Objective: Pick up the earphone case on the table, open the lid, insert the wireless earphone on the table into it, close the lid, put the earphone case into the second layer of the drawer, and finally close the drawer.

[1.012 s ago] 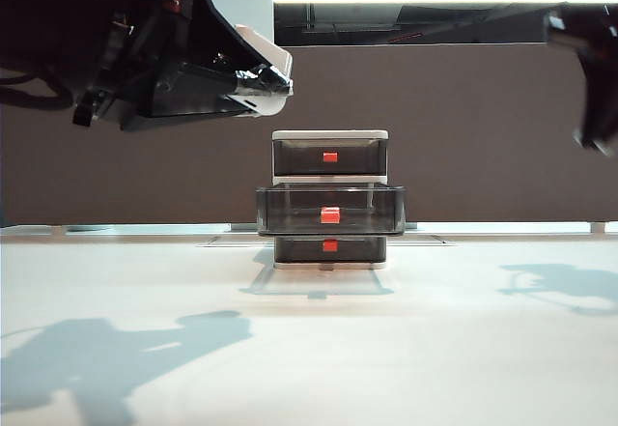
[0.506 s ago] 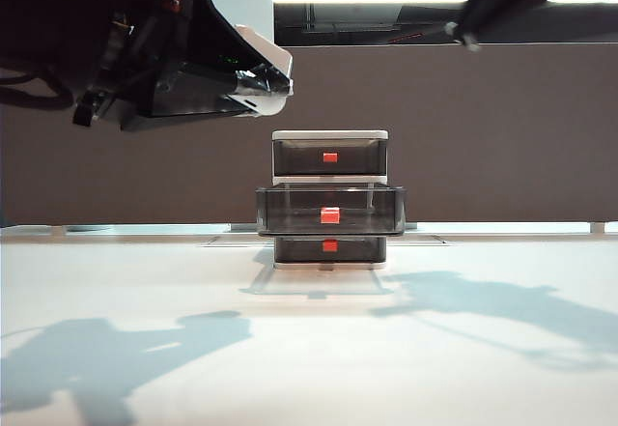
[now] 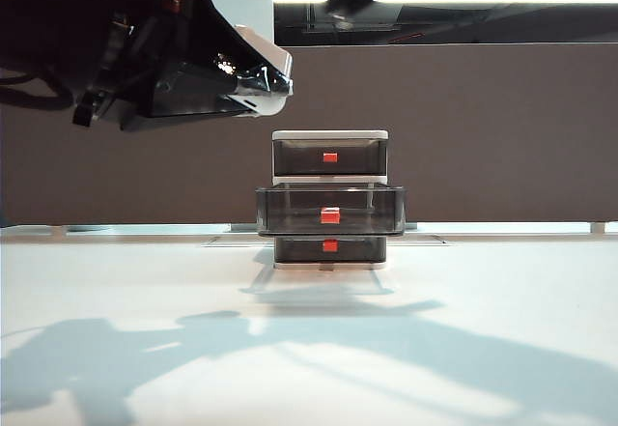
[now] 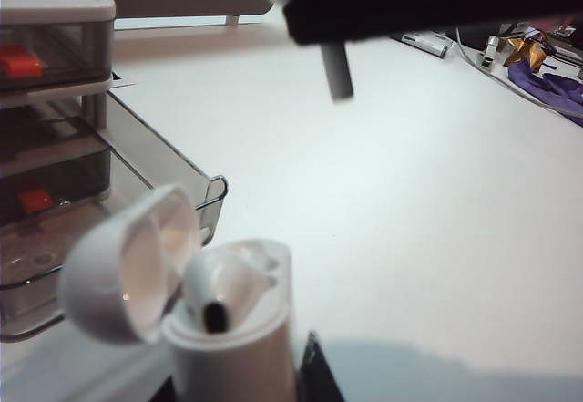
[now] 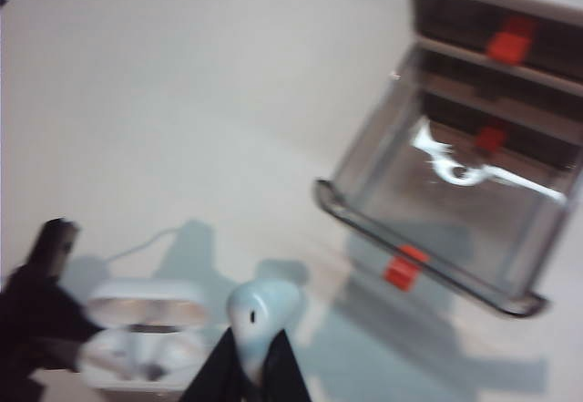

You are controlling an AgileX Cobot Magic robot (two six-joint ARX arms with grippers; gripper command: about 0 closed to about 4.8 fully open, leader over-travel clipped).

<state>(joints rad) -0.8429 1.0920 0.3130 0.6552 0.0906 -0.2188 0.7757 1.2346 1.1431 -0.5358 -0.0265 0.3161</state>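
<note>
The earphone case (image 4: 232, 329) sits clamped in your left gripper (image 4: 239, 388), raised at the left, its lid (image 4: 127, 265) swung open and one bud already seated. Your right gripper (image 5: 250, 365) pinches the wireless earphone (image 5: 260, 315) just above it. You are at the insertion step; next, line its stem up with the empty socket. The second layer of the drawer (image 3: 330, 210) stands pulled out.

The broad plain white desk (image 3: 502, 291) carries the drawer (image 3: 330, 199), a small three-tier unit with a light frame and dark translucent drawers with red handles, standing at its far middle; the second layer of the drawer (image 3: 330, 211) is pulled out
</note>
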